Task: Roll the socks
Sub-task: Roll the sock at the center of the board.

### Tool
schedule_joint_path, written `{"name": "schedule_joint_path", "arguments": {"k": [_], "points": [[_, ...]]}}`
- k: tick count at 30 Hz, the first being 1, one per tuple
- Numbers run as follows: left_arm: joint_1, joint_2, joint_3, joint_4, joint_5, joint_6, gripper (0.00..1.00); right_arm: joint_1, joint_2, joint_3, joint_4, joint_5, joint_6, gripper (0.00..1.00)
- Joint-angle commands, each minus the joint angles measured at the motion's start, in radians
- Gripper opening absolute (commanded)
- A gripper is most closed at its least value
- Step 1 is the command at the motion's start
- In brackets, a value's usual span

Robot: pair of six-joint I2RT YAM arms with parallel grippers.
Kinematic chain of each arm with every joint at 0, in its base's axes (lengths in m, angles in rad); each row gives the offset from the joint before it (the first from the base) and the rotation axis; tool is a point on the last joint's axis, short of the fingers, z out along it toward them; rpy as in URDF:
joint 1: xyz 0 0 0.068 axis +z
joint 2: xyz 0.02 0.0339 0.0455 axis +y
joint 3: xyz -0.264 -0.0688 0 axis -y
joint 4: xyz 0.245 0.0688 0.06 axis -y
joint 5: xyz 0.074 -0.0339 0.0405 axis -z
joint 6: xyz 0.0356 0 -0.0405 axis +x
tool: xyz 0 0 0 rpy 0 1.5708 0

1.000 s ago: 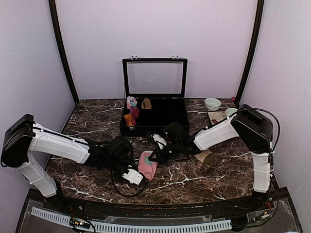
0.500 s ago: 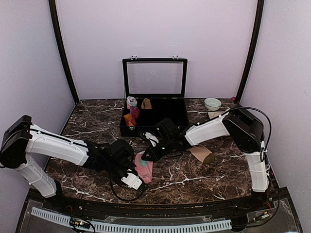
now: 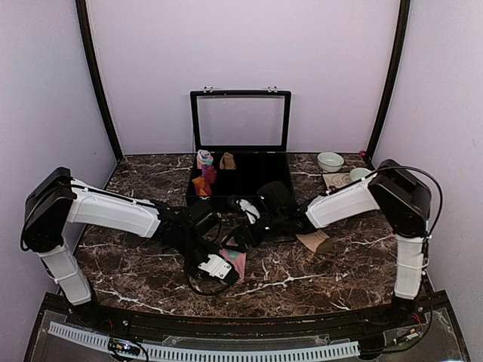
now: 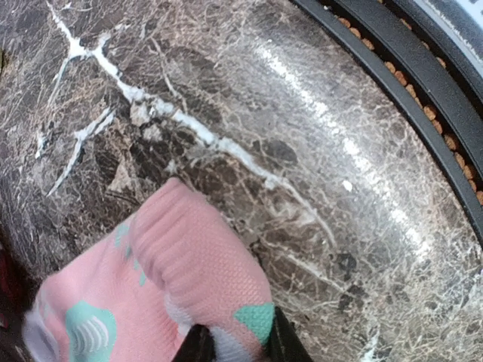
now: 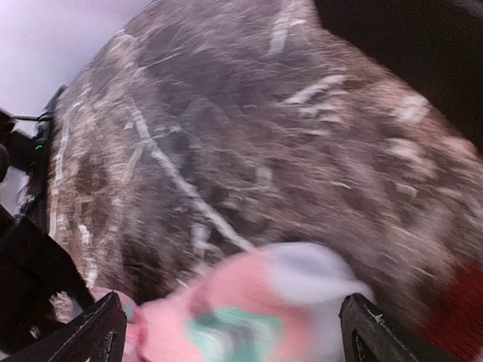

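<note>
Both pincers at the pink sock, near-centre of the marble surface.

My left pincer (image 4: 238,348) is pinching the pink sock (image 4: 177,275) at an edge that carries a mint patch; its two dark fingers press the fabric from either side. The rest of the sock lies bunched on the dark, white-veined surface (image 4: 317,136), just in front of the open black case (image 3: 260,179). My right pincer (image 5: 234,332) is spread wide, one finger on each side of the same sock where a white part shows. That wrist view is blurred, so I cannot tell whether the fingers touch the fabric. In the top view my two arms meet over this sock from left and right. The second sock (image 3: 318,242), of which only a tan part shows, lies on the surface beside my right forearm, apart from both pincers.
</note>
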State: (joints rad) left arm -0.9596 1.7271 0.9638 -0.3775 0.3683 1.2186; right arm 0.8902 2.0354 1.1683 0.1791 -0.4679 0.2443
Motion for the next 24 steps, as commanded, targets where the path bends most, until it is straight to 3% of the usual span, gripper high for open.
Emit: {"name": "schedule_joint_path", "arguments": {"k": [1, 7, 12, 19, 24], "points": [[-0.012, 0.105, -0.024, -0.254, 0.13, -0.004, 0.16, -0.061, -0.17, -0.163, 0.157, 0.222, 0.006, 0.99], [0.013, 0.213, 0.11, -0.418, 0.21, 0.01, 0.16, -0.063, -0.333, -0.35, 0.291, 0.301, -0.063, 0.99], [0.012, 0.237, 0.157, -0.439, 0.243, -0.061, 0.16, -0.065, -0.431, -0.422, 0.21, 0.31, -0.087, 0.99], [0.009, 0.266, 0.175, -0.405, 0.245, -0.165, 0.15, 0.004, -0.663, -0.673, 0.208, 0.33, 0.054, 0.99], [0.005, 0.337, 0.236, -0.436, 0.245, -0.209, 0.16, 0.024, -0.865, -0.888, 0.392, 0.531, 0.286, 0.99]]}}
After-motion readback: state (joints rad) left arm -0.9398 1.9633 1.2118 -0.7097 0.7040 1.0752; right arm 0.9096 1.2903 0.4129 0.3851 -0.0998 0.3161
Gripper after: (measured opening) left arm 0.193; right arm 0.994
